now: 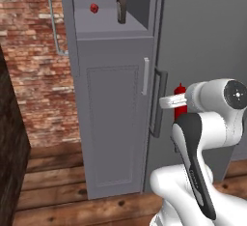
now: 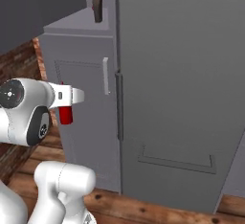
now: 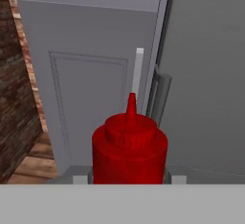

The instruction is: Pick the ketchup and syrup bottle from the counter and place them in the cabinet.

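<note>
A red brick wall (image 1: 34, 61) stands on the left. The brown wooden plank floor (image 1: 53, 191) lies below it. A small round red thing (image 1: 94, 8) sits up high.

a white robot arm (image 1: 202, 138) rises at lower right, its claw (image 1: 177, 102) holding the red ketchup (image 1: 180, 93) upright before a grey cabinet (image 1: 113, 123), where the brown syrup bottle (image 1: 121, 4) and a small red object (image 1: 94, 8) sit on the open shelf (image 1: 103, 29).
</note>
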{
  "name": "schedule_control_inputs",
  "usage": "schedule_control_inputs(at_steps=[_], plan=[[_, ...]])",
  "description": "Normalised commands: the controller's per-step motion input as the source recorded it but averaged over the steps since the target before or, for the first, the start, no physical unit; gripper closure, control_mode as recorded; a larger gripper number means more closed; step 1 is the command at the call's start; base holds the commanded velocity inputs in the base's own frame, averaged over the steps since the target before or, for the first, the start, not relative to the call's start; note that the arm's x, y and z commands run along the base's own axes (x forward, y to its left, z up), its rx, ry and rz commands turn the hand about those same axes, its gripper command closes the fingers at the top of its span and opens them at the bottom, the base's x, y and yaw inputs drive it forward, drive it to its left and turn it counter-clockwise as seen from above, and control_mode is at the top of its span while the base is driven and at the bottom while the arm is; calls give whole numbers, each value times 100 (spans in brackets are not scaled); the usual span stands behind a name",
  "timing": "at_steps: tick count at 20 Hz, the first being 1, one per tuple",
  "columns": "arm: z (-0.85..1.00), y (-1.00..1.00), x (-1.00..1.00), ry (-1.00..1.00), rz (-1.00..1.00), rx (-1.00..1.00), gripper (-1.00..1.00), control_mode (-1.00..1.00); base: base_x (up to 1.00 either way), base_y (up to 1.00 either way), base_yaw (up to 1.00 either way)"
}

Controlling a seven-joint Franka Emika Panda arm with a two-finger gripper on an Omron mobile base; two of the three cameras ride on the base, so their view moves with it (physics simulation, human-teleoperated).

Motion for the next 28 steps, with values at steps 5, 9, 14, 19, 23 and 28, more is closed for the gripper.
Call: schedule_control_inputs(at_steps=[5, 9, 14, 19, 23, 28], plan=[[0, 0, 0, 0, 0, 0, 100, 100, 28, 2, 0], [0, 0, 0, 0, 0, 0, 100, 100, 30, 2, 0], [0, 0, 0, 0, 0, 0, 100, 100, 31, 2, 0], [0, 0, 0, 0, 0, 0, 100, 100, 35, 0, 0], [0, 0, 0, 0, 0, 0, 100, 100, 36, 0, 0], [0, 0, 0, 0, 0, 0, 100, 100, 41, 0, 0]])
